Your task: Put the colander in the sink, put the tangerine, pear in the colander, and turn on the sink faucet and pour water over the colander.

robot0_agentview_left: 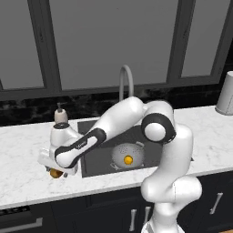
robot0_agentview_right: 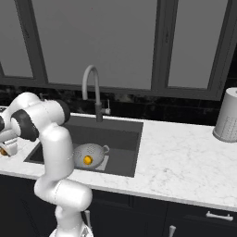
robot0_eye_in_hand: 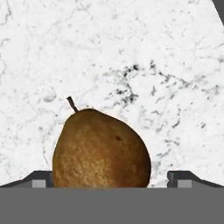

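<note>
The pear (robot0_eye_in_hand: 101, 148), brownish-golden with a short stem, lies on the white marble counter left of the sink (robot0_agentview_left: 97, 160). My gripper (robot0_eye_in_hand: 112, 180) is open and straddles the pear: the left fingertip sits at the fruit's edge, the right one stands off with a gap. From the left base the gripper (robot0_agentview_left: 57, 169) hangs low over the pear (robot0_agentview_left: 56, 173). The silver colander (robot0_agentview_left: 128, 154) rests in the sink with the bright orange tangerine (robot0_agentview_left: 128, 159) inside. The faucet (robot0_agentview_left: 125, 78) arches behind the basin; no water runs. From the right, the colander (robot0_agentview_right: 90, 154) holds the tangerine (robot0_agentview_right: 87, 160).
A cream soap pump bottle (robot0_agentview_left: 60, 116) stands just behind my hand at the sink's left corner. A grey perforated canister (robot0_agentview_right: 226, 115) sits on the counter far right. Dark window frames and a black backsplash line the back.
</note>
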Tool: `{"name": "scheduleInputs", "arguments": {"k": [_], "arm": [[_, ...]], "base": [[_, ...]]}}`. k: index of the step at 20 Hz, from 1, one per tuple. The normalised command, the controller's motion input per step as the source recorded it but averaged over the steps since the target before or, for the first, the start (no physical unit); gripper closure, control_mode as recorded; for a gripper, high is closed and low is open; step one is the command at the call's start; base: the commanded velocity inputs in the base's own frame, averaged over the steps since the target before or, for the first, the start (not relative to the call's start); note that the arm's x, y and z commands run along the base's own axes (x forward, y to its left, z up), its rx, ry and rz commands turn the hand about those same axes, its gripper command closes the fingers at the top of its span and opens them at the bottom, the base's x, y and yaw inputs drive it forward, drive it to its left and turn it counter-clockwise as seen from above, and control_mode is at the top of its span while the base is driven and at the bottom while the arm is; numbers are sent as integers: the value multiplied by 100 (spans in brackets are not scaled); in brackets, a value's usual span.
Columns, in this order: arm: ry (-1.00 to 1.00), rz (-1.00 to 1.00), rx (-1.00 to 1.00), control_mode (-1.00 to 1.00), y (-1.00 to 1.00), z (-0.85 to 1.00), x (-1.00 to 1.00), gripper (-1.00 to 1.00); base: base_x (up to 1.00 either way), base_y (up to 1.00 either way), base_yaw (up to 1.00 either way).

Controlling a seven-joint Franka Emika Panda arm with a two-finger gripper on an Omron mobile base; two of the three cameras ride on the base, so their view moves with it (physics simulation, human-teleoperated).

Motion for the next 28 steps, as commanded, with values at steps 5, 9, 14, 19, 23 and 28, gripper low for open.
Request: {"name": "scheduleInputs", "arguments": {"k": [5,9,14,19,23,28], "arm": [[-1,0,-9,-100,6,-10,21,-100],[-1,0,-9,-100,3,-15,13,-100],[0,0,-3,-100,0,-24,0,100],[0,0,0,-100,-1,-19,-9,100],[0,0,0,-100,-27,-14,-8,100],[-12,0,0,-100,-44,0,-4,100]], "base": [[0,0,0],[0,0,0],[0,0,0],[0,0,0],[0,0,0],[0,0,0]]}}
